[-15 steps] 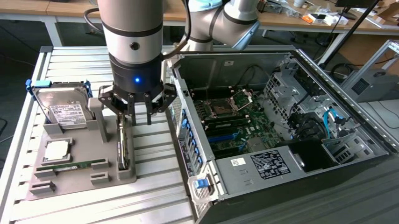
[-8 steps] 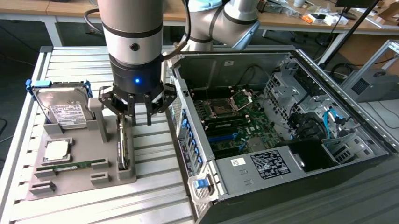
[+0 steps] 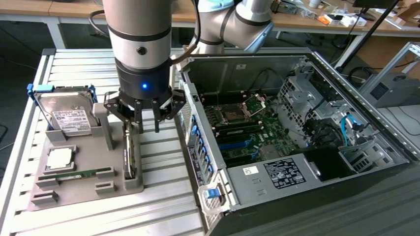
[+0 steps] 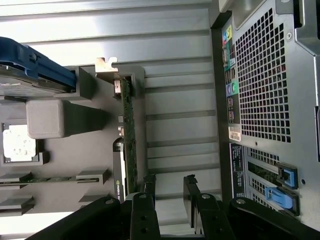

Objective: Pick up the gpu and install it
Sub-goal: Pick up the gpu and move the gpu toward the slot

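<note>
Here, the graphics card [image 3: 131,158] stands on edge in a gray tray [image 3: 85,191].
The gripper [image 3: 149,129] hangs just above it, fingers spread and holding nothing, slightly toward the open computer case [image 3: 249,189]; a hard drive [image 3: 66,115] stands in the same tray.

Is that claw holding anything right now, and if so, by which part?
Nothing is held. The gripper hangs with jaws open above the gpu, which stands on edge in its gray holder.
</note>
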Motion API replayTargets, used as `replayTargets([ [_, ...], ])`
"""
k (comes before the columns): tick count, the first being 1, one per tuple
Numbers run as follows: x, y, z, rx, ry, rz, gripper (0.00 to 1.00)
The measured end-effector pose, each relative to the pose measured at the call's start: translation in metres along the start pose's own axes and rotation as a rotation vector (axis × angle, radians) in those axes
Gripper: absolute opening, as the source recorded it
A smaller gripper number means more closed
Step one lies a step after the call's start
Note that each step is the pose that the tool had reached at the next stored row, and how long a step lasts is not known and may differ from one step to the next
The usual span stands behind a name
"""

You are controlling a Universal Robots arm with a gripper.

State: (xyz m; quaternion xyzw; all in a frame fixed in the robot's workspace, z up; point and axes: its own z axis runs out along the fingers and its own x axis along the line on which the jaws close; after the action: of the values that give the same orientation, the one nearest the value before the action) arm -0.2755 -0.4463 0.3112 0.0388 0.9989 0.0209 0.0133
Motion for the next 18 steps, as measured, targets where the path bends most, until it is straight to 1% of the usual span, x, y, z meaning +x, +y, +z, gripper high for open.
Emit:
replayTargets([
  [12, 0.0001, -0.0001, 0.0027, 0.0, 0.0, 0.0, 0.36],
  [15, 0.0019, -0.0003, 0.0037, 0.0001, 0.0, 0.0, 0.36],
  [18, 0.0064, -0.0007, 0.0042, 0.0, -0.0001, 0.0, 0.36],
])
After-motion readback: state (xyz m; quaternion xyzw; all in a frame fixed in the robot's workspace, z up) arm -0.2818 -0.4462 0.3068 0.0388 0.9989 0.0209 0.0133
